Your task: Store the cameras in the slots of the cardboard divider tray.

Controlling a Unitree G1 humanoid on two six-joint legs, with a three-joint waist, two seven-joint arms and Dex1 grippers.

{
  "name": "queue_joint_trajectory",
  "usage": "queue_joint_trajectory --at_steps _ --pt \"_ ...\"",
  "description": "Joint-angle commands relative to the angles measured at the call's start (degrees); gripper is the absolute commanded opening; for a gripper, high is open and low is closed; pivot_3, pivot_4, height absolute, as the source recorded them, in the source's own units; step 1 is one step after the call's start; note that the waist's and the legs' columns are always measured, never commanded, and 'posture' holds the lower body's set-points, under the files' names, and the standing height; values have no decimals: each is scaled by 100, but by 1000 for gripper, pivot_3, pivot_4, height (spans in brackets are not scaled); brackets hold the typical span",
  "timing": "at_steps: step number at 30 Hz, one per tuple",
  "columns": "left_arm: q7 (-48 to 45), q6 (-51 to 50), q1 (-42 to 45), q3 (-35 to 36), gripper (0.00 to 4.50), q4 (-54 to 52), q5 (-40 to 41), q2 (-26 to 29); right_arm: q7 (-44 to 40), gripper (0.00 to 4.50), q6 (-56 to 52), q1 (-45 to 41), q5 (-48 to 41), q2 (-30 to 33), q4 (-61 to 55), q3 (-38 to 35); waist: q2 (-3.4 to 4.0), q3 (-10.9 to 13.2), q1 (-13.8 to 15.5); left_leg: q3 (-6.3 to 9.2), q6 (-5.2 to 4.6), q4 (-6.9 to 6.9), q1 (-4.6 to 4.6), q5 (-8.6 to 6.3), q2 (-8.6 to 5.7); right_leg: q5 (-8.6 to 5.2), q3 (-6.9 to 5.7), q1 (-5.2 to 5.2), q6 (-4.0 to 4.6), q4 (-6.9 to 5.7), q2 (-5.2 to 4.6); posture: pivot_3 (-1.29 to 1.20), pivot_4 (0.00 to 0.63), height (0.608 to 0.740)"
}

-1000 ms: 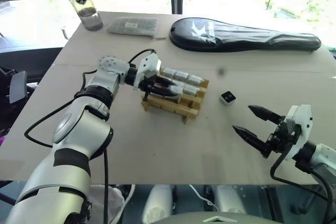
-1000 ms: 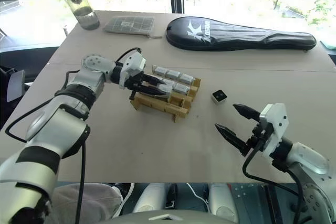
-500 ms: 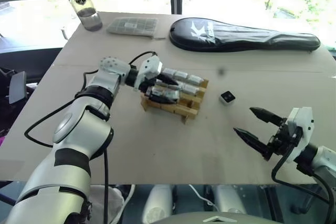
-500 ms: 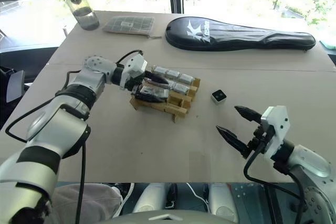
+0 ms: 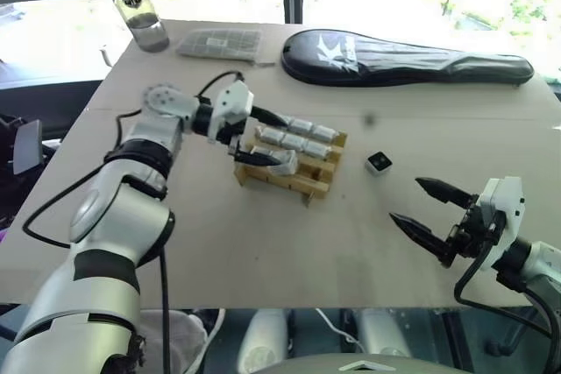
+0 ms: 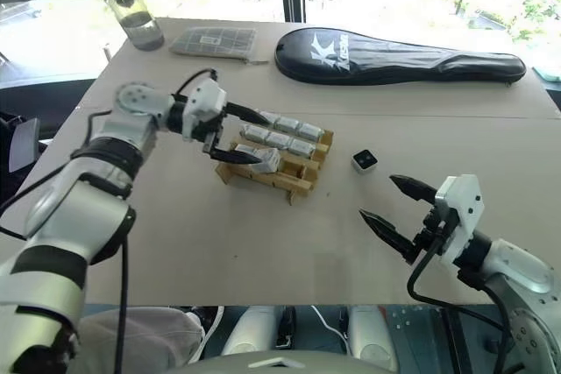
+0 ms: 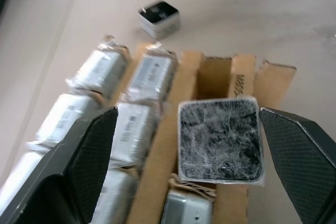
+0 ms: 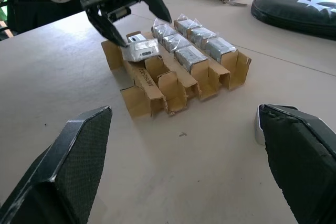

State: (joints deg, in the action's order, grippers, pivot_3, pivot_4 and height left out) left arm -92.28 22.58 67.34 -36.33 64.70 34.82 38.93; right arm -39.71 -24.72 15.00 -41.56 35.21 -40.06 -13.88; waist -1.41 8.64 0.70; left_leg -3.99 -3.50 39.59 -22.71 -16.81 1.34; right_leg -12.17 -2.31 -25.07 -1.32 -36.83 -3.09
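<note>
The tan cardboard divider tray lies mid-table. Several plastic-wrapped silver cameras fill its far rows. One more lies in the near row, and right of it a camera stands near the row's middle, black face up, sticking above the walls. My left gripper hovers open there, one finger on each side of this camera without touching it. A loose camera rests on the table right of the tray. My right gripper hangs open with nothing in it over the front right of the table, well apart from both.
Along the far edge stand a water bottle, a flat gridded pouch and a long black racket case. The table's front edge runs just below my right gripper.
My left gripper has opened, letting go of the camera now standing in the near row, and has drawn back up and to the left. The right arm has held still.
</note>
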Motion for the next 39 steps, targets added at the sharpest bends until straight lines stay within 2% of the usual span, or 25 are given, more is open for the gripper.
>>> queue_joint_trajectory --at_steps 1,6,8,11,16,21,24,28,33,39 --pt "-22 -515 -373 290 4454 -1150 1039 809 -208 4500 127 -52 38 124 -68 -19 1 -1 -9 -1 2 0 3 1 6 0 1 1 0 0 -1 0 150 740" --pt "-22 -1170 -1180 630 4454 -2219 1818 1776 -506 4500 109 -178 -30 249 64 1 2 -1 -45 -3 20 0 4 12 18 0 2 -1 0 -4 0 0 150 740" --pt "-22 -1381 -1703 1010 4454 -2533 2024 2205 -692 4500 119 -325 3 351 220 35 1 -1 -61 -7 20 0 10 11 18 0 7 1 0 -5 -1 0 150 740" --pt "-22 -1698 -2564 1803 4454 -2941 2244 2596 -909 4500 210 -658 233 495 518 196 0 -2 -81 -8 20 0 14 11 18 -1 6 3 0 -7 -1 0 150 740" --pt "65 -2794 -4737 3760 4454 -4310 2712 2911 -860 4500 331 -2039 1104 493 1039 1083 1 -1 -144 -21 22 -1 23 13 24 -2 17 2 1 -11 -5 0 150 740" --pt "947 -3403 -6789 5568 4454 -6057 2714 2501 -1368 4500 853 -3381 2138 385 1572 2320 6 3 -77 -13 27 -6 16 14 29 -2 3 -2 1 -6 -8 0 150 740" --pt "1439 -3607 -7733 6342 4454 -7084 2593 2042 -1496 4500 1276 -4378 3061 57 2226 3210 5 3 -160 -20 27 -7 20 14 27 -2 6 1 2 -2 -9 0 150 740" --pt "1770 -3792 -8612 7028 4454 -7816 2296 1583 -1243 4500 1428 -5331 4009 -541 3102 3899 -2 -2 -124 -18 30 -10 26 16 28 -2 4 0 4 -10 -5 0 150 740" --pt "2084 -3854 -8954 7423 4454 -8199 1914 1255 -1167 4500 1396 -5805 4433 -1072 3624 4143 1 -1 -95 -15 36 -15 25 19 25 -2 -2 0 6 -8 -7 0 150 740" --pt "2612 -3617 -8821 7498 4454 -8317 1161 1024 -1085 4500 1960 -6183 5137 -1324 4265 4455 0 -2 -143 -20 36 -15 26 19 15 -2 3 3 6 -4 -17 0 150 740"
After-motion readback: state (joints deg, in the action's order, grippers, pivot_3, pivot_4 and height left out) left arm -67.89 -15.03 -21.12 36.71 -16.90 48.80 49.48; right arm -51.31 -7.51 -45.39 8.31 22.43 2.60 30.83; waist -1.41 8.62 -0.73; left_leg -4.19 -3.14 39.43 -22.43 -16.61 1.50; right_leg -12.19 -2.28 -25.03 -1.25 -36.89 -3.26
